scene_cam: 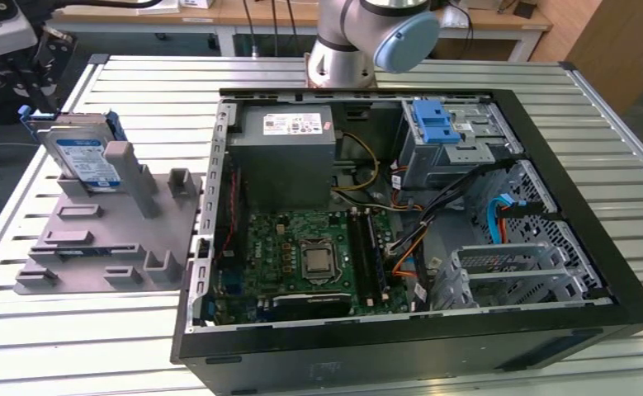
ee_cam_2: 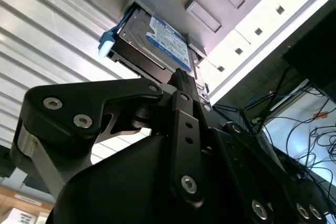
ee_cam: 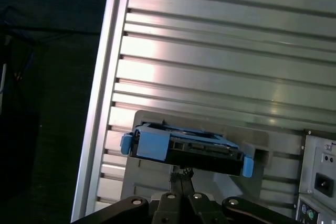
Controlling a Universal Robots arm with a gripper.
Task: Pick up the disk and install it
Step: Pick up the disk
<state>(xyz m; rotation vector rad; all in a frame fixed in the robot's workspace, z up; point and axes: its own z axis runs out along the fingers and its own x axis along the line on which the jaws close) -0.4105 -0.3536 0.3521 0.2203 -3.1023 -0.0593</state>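
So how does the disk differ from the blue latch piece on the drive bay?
The disk stands on edge in the grey fixture outside the computer case; the blue latch piece lies flat atop the drive bay inside it. The disk is silver with a blue-and-white label; the latch piece is plain blue. Both carry blue plastic.

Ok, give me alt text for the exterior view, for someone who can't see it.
A disk stands on edge in a grey holder at the exterior view's left, with the gripper just above it. Beside the holder, an open computer case lies on a slatted metal table.
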